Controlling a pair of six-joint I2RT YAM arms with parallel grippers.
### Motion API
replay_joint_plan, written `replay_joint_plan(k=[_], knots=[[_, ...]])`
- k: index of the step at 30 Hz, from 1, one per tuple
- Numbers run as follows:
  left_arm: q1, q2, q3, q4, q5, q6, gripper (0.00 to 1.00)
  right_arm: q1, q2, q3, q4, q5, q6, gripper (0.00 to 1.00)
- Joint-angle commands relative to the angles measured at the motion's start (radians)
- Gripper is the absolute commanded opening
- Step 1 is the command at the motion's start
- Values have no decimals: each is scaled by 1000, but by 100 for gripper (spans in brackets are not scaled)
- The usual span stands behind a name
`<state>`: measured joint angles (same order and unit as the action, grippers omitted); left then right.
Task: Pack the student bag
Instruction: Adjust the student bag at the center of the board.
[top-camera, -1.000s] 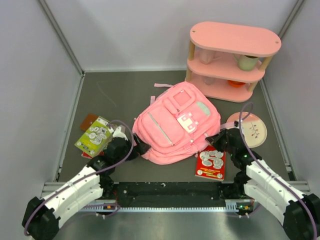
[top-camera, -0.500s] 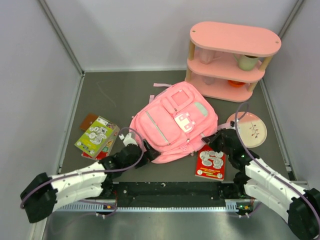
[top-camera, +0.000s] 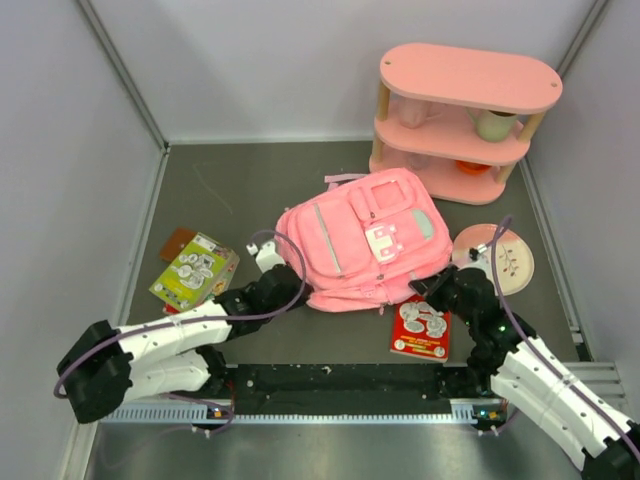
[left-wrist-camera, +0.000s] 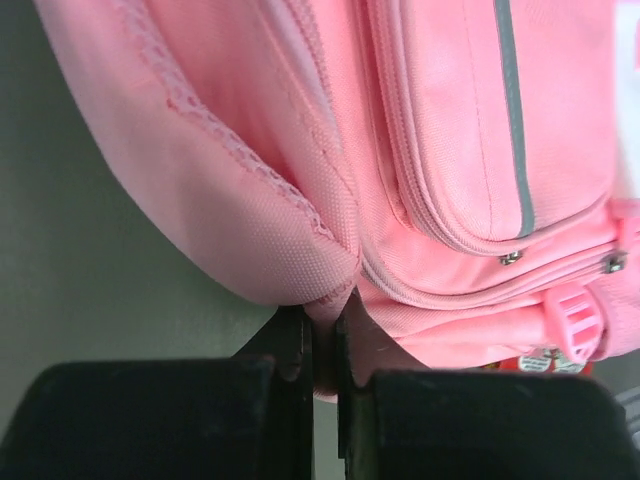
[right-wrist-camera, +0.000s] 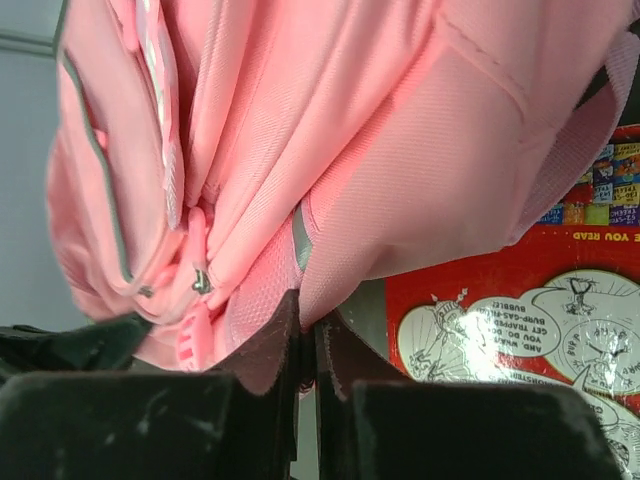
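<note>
Just ahead of the left gripper (left-wrist-camera: 322, 345), clenched on its fabric edge, lies the student bag (top-camera: 365, 245); the right gripper (right-wrist-camera: 308, 345) pinches another fold.

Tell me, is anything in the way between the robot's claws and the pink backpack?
No, nothing visible is in the way. The left gripper is shut on a fold of the student bag, and the right gripper pinches its fabric too, beside a red book.
</note>
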<state>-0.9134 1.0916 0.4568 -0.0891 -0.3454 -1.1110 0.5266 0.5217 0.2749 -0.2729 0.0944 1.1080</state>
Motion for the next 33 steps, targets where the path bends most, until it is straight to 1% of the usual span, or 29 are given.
replay_joint_plan(k=[1, 2, 3, 4, 5, 6, 7, 9, 12, 14, 15, 18, 19, 21, 22, 26, 28, 29, 31, 32, 33], knots=[[41, -108, 103, 42, -158, 106, 0, 18, -14, 15, 11, -87, -39, 6], [56, -137, 99, 42, -155, 115, 0, 16, -9, 14, 9, -85, -45, 14], [64, -153, 95, 42, -146, 117, 0, 18, -5, 10, 6, -84, -48, 33], [70, -165, 94, 40, -136, 117, 0, 16, 0, 9, 6, -84, -48, 40], [80, -188, 91, 32, -121, 117, 0, 16, 6, 0, 11, -87, -39, 50], [85, -199, 91, 29, -115, 116, 0, 18, 9, -5, 20, -90, -33, 71], [88, -208, 91, 26, -109, 114, 0, 18, 11, -11, 26, -90, -28, 77], [96, -225, 92, 20, -98, 112, 0, 18, 14, -25, 47, -117, -14, 83], [105, -233, 102, 8, -78, 103, 0, 16, 17, -54, 108, -137, 16, 89], [117, -239, 108, 8, -61, 99, 0, 16, 21, -75, 147, -153, 42, 90], [120, -240, 109, 6, -41, 97, 0, 16, 35, -85, 199, -160, 49, 91], [128, -251, 108, 5, -15, 85, 0, 16, 67, -109, 265, -150, 56, 92], [134, -259, 103, 14, 5, 82, 0, 16, 93, -115, 340, -145, 61, 92], [136, -263, 100, 17, 25, 74, 0, 18, 118, -138, 414, -139, 81, 92], [140, -265, 98, 15, 40, 74, 0, 16, 147, -143, 482, -136, 85, 92], [143, -277, 92, 15, 72, 66, 0, 16, 222, -115, 541, -98, 69, 92], [148, -282, 88, 20, 82, 69, 0, 16, 254, -118, 592, -73, 69, 88], [151, -283, 88, 14, 85, 71, 0, 18, 289, -120, 648, -73, 72, 74], [162, -288, 83, 8, 89, 77, 0, 16, 322, -123, 704, -76, 75, 50], [168, -292, 79, 8, 98, 82, 0, 18, 346, -123, 743, -79, 75, 24], [176, -295, 76, 8, 106, 86, 4, 16, 353, -121, 753, -81, 76, 11]])
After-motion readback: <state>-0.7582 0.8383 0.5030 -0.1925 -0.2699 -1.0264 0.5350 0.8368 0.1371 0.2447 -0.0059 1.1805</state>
